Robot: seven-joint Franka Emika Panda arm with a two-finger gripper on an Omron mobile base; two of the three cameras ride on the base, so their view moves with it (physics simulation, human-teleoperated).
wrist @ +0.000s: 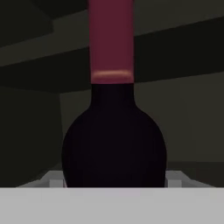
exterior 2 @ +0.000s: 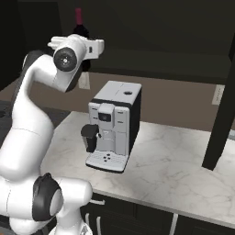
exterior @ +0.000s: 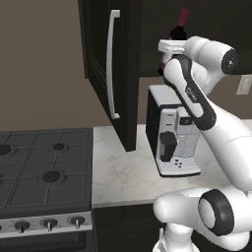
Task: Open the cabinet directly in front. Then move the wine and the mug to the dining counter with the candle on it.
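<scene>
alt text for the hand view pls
A dark wine bottle with a red neck top stands upright, close up and centred, inside the dim cabinet. Its rounded shoulders spread wide, and plain dark panels lie behind it.

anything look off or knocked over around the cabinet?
Nothing stands out. The wine stands upright inside the open cabinet, the pincer right at it. The coffee machine sits square on the counter; no spills.
</scene>
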